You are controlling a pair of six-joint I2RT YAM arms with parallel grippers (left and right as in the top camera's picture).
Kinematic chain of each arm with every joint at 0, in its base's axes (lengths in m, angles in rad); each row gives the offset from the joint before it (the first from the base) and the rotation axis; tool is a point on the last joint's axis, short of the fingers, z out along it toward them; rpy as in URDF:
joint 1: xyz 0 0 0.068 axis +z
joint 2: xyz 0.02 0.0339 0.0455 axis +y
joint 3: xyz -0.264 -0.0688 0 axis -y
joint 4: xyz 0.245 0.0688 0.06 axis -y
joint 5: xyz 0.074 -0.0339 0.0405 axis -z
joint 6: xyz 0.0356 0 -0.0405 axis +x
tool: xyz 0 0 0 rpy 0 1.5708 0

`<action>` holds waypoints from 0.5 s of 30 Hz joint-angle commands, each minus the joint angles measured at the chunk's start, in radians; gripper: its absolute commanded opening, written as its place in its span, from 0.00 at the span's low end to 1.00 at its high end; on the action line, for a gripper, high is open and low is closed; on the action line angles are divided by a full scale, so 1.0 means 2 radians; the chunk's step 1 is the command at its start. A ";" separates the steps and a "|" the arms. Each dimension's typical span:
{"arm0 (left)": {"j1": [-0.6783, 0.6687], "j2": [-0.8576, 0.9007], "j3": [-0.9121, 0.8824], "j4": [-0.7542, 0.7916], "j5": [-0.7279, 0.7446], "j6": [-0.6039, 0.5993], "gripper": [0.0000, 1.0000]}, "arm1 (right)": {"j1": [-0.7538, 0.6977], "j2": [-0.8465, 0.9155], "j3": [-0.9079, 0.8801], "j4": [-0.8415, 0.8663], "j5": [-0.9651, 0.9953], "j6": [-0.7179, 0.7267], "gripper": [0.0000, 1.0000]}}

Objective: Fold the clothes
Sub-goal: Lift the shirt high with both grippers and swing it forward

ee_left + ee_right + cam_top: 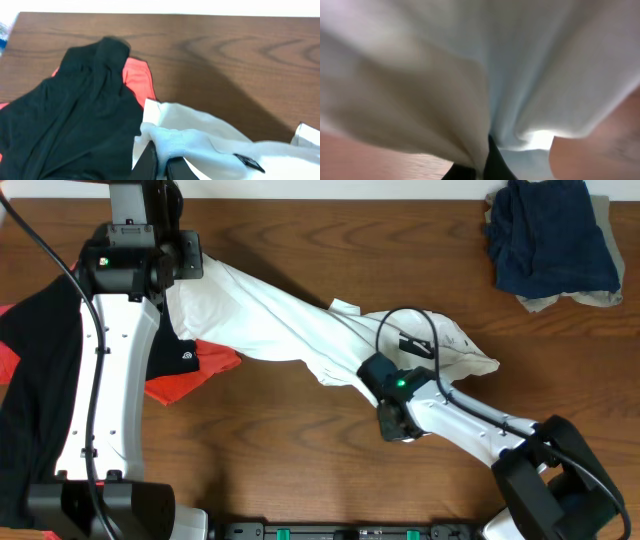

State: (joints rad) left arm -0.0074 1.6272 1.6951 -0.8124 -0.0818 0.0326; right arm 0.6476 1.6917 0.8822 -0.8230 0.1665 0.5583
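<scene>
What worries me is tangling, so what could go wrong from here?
The white cloth shirt is stretched, bunched and twisted, between the left pincer and the right pincer, so folding now could trap creases. Near the left pincer its edge touches the black cloth garment and the red cloth garment; pulling may drag them along.

Ok so the shirt point(280, 325) lies stretched across the middle of the desk point(300, 470), left end meeting a heap of clothes point(30, 350), another pile point(550, 240) back in the far-right corner.

Matt white cloth shirt point(290, 320) — smooth wood table point(300, 460).
</scene>
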 commanded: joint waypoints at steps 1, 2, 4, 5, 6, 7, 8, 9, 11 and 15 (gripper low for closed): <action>0.003 -0.011 0.006 0.016 -0.010 -0.002 0.06 | -0.027 -0.008 0.047 -0.030 0.014 -0.011 0.01; 0.003 -0.017 0.006 0.023 -0.010 -0.002 0.06 | -0.038 -0.015 0.067 -0.043 0.018 -0.016 0.01; 0.003 -0.031 0.007 0.039 -0.010 -0.002 0.06 | -0.063 -0.033 0.112 -0.064 0.025 -0.028 0.01; 0.003 -0.039 0.008 0.049 -0.010 -0.001 0.06 | -0.079 -0.044 0.138 -0.071 0.027 -0.040 0.01; 0.003 -0.047 0.008 0.059 -0.010 0.003 0.06 | -0.098 -0.056 0.168 -0.079 0.030 -0.054 0.01; 0.003 -0.058 0.009 0.071 -0.010 0.006 0.06 | -0.113 -0.064 0.192 -0.084 0.036 -0.061 0.01; 0.003 -0.070 0.009 0.084 -0.010 0.006 0.07 | -0.132 -0.074 0.220 -0.089 0.043 -0.070 0.01; 0.003 -0.082 0.009 0.096 -0.010 0.006 0.06 | -0.152 -0.082 0.250 -0.094 0.049 -0.080 0.01; 0.003 -0.106 0.009 0.113 -0.010 0.006 0.06 | -0.189 -0.095 0.305 -0.098 0.050 -0.102 0.01; 0.003 -0.157 0.009 0.136 -0.010 0.006 0.06 | -0.264 -0.114 0.409 -0.102 0.041 -0.130 0.01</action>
State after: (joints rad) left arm -0.0074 1.3838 1.6951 -0.5617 -0.0834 0.0338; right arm 0.1940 1.5024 1.5955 -1.0168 0.2245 0.3779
